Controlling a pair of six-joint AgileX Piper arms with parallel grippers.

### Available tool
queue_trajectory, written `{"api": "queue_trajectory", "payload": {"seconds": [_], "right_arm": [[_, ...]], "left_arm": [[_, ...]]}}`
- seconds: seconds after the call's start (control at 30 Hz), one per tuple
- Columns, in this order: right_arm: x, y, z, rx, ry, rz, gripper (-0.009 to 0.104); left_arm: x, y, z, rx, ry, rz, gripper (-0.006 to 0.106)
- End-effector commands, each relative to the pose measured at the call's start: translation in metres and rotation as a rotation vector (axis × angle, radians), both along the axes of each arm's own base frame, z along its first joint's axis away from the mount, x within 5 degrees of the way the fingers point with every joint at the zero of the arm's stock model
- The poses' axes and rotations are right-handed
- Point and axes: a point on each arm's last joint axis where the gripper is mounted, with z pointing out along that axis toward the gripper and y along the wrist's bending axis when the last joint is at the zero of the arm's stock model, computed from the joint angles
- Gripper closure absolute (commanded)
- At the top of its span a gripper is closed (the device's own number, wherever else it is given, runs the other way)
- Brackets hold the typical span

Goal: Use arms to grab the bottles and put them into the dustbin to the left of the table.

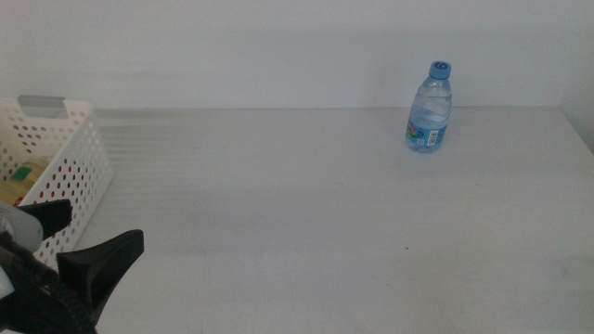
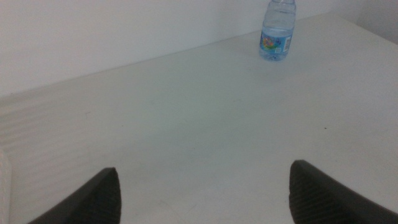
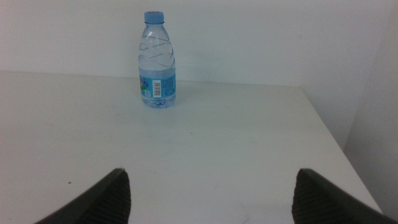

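- One water bottle (image 1: 430, 109) is left standing upright near the far edge of the table (image 1: 306, 213), toward its right side, blue cap on top, nothing touching it.
- Well apart from it, at the left edge, sits the dustbin (image 1: 79, 162), with something yellow and green already lying inside.
- Down at the lower left, close beside the dustbin, the left hand (image 1: 70, 250) hangs spread open and empty, far from the bottle.
- Out of the middle view, the right hand (image 3: 211, 196) faces the bottle squarely, its jaws wide apart with nothing between them.
- To my eye the right hand is better placed to reach in; it should advance level, straddle the body below the cap, and close only once the bottle sits centred between the jaws.
- Nudging a light, upright bottle would likely topple it, so a slow approach seems wise.
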Motion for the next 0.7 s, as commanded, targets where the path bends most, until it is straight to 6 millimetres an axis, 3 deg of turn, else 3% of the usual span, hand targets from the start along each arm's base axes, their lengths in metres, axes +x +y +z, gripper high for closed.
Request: {"api": "queue_trajectory", "payload": {"seconds": [0.0, 0.33, 0.67], "right_arm": [[-0.002, -0.001, 0.01, -0.011, -0.103, -0.009, 0.027], [0.035, -0.001, 0.057, -0.061, 0.057, -0.006, 0.027], [0.098, 0.001, 0.07, -0.045, -0.163, 0.005, 0.027]], "left_arm": [[0.002, -0.001, 0.015, -0.058, -0.079, 0.011, 0.015], [0.002, -0.001, 0.015, -0.057, -0.078, 0.011, 0.015], [0.002, -0.001, 0.015, -0.057, -0.078, 0.011, 0.015]]}}
